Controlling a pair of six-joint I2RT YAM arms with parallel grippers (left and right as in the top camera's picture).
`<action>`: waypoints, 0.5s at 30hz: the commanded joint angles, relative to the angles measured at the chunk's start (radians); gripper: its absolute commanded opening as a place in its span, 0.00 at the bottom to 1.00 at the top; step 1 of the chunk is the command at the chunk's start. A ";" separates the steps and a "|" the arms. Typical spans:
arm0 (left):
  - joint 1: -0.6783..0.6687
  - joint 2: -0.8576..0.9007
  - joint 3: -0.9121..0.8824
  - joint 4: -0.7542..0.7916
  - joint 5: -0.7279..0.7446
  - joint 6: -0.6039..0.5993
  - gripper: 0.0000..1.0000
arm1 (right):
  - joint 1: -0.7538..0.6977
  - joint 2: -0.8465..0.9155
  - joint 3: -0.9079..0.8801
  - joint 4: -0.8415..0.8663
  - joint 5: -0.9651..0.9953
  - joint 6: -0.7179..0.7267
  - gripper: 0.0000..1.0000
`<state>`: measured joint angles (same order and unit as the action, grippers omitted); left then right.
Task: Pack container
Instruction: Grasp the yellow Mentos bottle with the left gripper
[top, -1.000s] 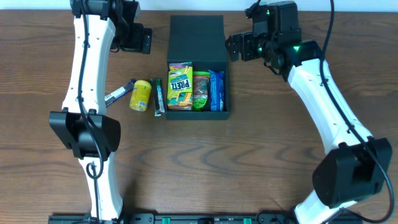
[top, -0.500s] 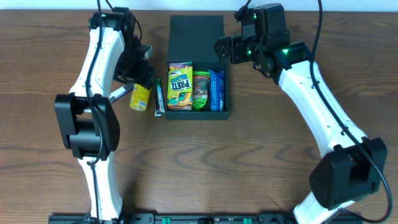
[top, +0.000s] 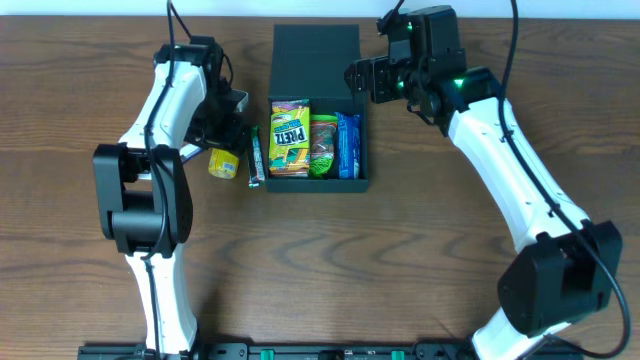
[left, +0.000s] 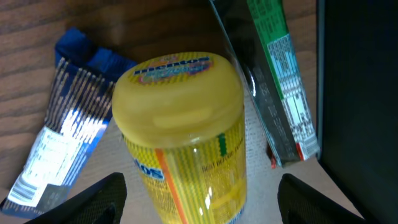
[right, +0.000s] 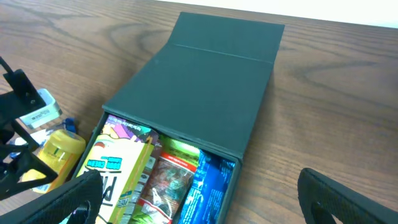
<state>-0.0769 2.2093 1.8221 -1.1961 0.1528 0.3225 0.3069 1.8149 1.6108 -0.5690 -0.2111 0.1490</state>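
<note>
The dark teal container (top: 361, 112) stands open at the table's middle, its lid (top: 315, 55) folded flat behind it. Inside lie a yellow pretzel packet (top: 289, 138), a red-green packet (top: 323, 145) and a blue packet (top: 347, 145). A yellow canister (top: 224, 162) lies left of the box. My left gripper (top: 222, 135) hangs over it, open. In the left wrist view the canister (left: 180, 124) sits between the fingers (left: 99, 199) with a gap on each side. My right gripper (top: 362, 80) hovers open above the box's back right corner, holding nothing; its view shows the lid (right: 211, 81) and packets below.
A dark green bar (top: 256, 157) lies between the canister and the box's left wall (left: 360, 93). A blue and silver packet (left: 62, 143) lies left of the canister, half hidden under my left arm in the overhead view. Bare wooden table surrounds the box.
My left arm swung from the table's back down onto the yellow canister, and its jaws narrowed a little. My right arm shifted slightly left toward the box, then held still.
</note>
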 joint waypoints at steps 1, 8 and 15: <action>-0.002 0.003 -0.018 0.019 -0.013 0.008 0.80 | -0.006 -0.008 0.009 -0.003 -0.003 0.008 0.99; -0.002 0.009 -0.050 0.089 -0.056 -0.036 0.79 | -0.006 -0.008 0.009 -0.004 -0.003 0.008 0.99; -0.002 0.009 -0.086 0.132 -0.055 -0.043 0.66 | -0.006 -0.008 0.009 -0.008 -0.003 0.008 0.99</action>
<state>-0.0772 2.2093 1.7420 -1.0649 0.1120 0.2867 0.3061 1.8149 1.6108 -0.5716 -0.2108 0.1490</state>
